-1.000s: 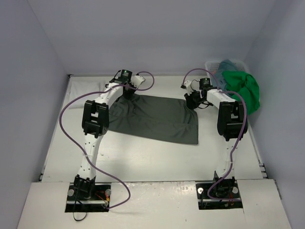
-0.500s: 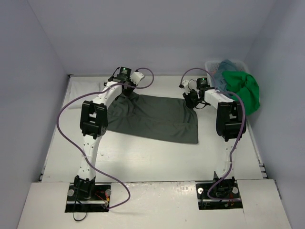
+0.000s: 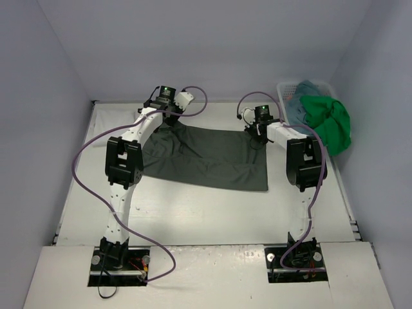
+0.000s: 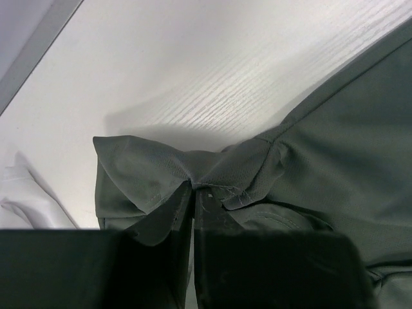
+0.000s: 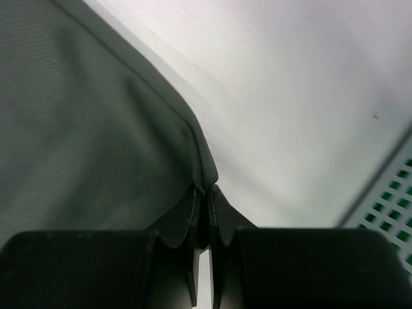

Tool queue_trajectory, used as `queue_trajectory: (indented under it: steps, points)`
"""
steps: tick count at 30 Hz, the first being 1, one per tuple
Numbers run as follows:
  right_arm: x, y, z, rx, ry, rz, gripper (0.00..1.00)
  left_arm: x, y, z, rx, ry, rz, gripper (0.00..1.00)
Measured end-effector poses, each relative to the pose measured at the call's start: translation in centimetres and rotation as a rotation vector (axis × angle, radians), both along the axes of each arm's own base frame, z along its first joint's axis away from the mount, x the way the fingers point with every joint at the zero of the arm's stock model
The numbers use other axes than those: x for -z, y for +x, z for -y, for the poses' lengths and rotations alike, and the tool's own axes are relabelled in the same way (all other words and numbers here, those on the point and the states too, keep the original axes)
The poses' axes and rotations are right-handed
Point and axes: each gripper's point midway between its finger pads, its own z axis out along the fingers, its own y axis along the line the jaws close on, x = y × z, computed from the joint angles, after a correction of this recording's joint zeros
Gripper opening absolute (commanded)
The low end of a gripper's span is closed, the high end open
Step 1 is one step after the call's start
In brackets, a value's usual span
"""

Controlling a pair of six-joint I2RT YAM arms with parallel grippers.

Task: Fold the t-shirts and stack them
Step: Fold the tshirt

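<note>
Left pincer [image 4: 193, 188], right pincer [image 5: 207, 190] pinch dark shirt [image 3: 206, 158] corners; basket [image 5: 386, 209] cropped.

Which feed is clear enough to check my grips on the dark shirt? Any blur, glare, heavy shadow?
Top external: even light, no glare, grips too small to judge on the dark grey-green shirt. Left wrist: stitching sharp at the left hand, soft shadow on the table. Right wrist: right hand nearly black, shirt edge soft, basket blurred.
</note>
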Motion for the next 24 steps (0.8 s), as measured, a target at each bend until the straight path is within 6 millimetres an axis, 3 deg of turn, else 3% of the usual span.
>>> queue_trajectory:
  steps: [8, 18, 24]
  points:
    - [-0.4, 0.1, 1.7, 0.041, -0.092, 0.015, 0.0, 0.2, -0.4, -0.1, 0.0, 0.005, -0.017, 0.0]
    - [-0.5, -1.0, 1.0, 0.018, -0.135, 0.01, 0.0, -0.4, -1.3, -0.4, 0.006, 0.018, -0.029, 0.0]
    - [-1.9, -1.0, 1.0, 0.011, -0.166, 0.035, 0.0, -1.9, -2.6, -0.9, 0.02, 0.032, -0.028, 0.01]
